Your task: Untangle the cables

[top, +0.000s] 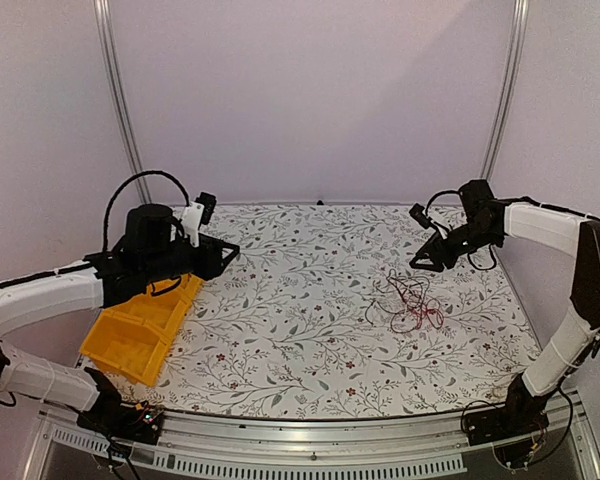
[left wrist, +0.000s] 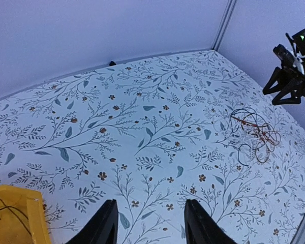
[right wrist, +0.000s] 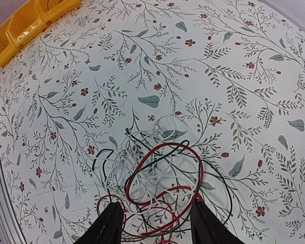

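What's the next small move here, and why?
Probably lower the right end effector and close on one outer red loop. It hangs open just over the cables, which lie knotted in one pile, with red, black and white strands crossing. The left end effector is open too, but far off by the yellow bin.

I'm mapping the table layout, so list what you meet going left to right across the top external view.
yellow bin → left gripper → cables → right arm. The right gripper is left out: it shares the cables' left-to-right span.
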